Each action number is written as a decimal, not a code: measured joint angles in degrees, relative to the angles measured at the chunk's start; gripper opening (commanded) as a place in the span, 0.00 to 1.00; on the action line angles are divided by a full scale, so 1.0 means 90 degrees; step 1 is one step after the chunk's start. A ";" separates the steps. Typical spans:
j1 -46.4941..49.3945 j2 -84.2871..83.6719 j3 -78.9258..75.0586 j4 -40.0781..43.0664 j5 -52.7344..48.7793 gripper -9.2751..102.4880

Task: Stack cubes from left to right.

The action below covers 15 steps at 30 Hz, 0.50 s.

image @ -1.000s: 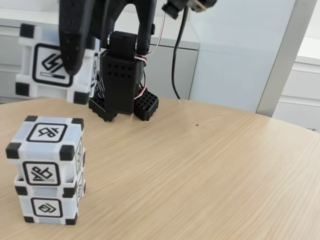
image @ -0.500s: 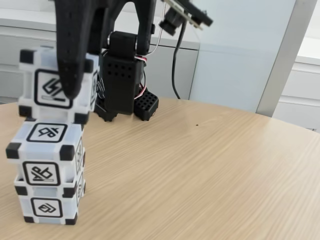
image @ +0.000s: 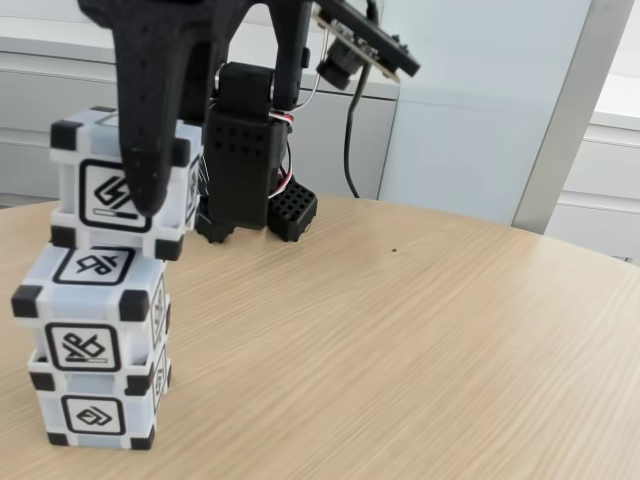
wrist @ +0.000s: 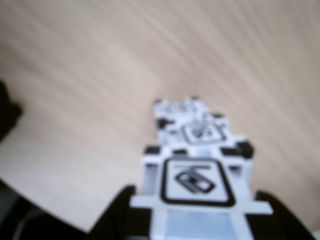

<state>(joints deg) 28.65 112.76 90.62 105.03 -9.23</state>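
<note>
Atop the two stacked cubes (image: 90,345) on the table (image: 400,330), the jaws clamp a third cube (image: 120,185).

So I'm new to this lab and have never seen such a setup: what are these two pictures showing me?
This is a small black robot arm bolted to a round wooden table. The fixed view comes from a camera looking down at the table at a slant; the blurry wrist view comes from a camera riding on the arm, looking down past its claw. That claw, the gripper, is shut on a white cube with black corners and a glyph on each face. It holds the cube just over a stack of two matching cubes, offset a little to the right in the fixed view. Whether it already touches the stack, I cannot tell.
</note>
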 measured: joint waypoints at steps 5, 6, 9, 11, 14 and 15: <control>0.0000 0.0000 0.0000 0.0000 0.0020 0.08; 0.0000 0.0000 0.0000 0.0000 0.0039 0.08; 0.0000 0.0000 0.0000 0.0000 0.0078 0.08; 0.0000 0.0000 -0.0020 0.0000 0.0098 0.08; 0.0000 0.0000 -0.0195 0.0000 0.0098 0.08; 0.0000 0.0000 -0.0303 0.0000 0.0098 0.08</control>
<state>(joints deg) 28.65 112.76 87.89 105.03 -8.35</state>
